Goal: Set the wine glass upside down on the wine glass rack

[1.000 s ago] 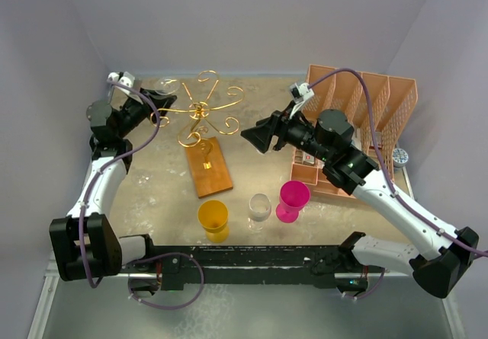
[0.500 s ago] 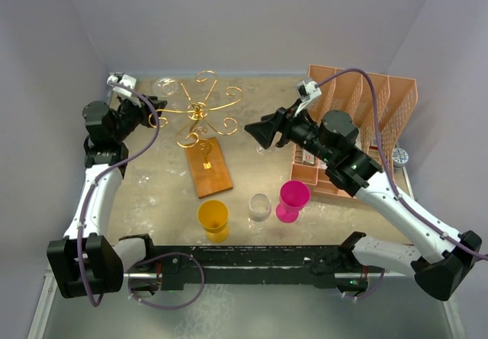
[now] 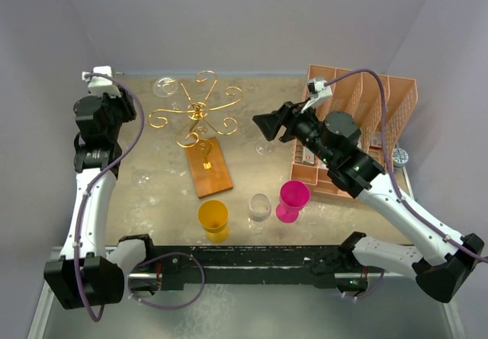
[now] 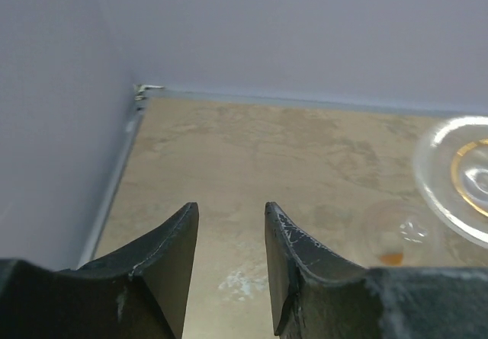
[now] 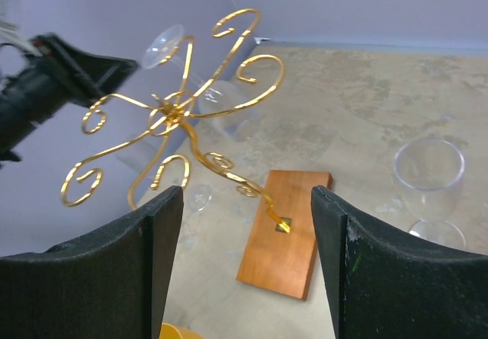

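gold wine glass rack (image 3: 197, 114) carries the wine glass (image 3: 164, 87) upside down toward the table's (image 3: 145, 167) far left corner; left end effector (image 4: 229, 215) slightly parted, empty; right end effector (image 5: 242, 198) spread wide.

**Gold wire, warm wood and bright plastic against pale lilac walls**

The wine glass rack (image 3: 200, 112) is shiny gold wire on a plain orange-brown wooden base. The wine glass (image 3: 164, 87) is colourless and clear, and its foot shows a gold ring in the left wrist view. The bench (image 3: 152, 179) is mottled beige and tan, stone-like, with whitish patches. The cup (image 3: 213, 219) is yellow, the tumbler (image 3: 260, 206) clear, the goblet (image 3: 292, 199) magenta and the slotted organizer (image 3: 366, 99) salmon-pink. The left hand (image 4: 229, 219) and the right hand (image 3: 268, 124) are matt black with pale scuffs. The arm links (image 3: 90, 209) are white with black joints, and the cables (image 3: 352, 70) are purple. The walls (image 3: 252, 19) are plain lilac-grey.
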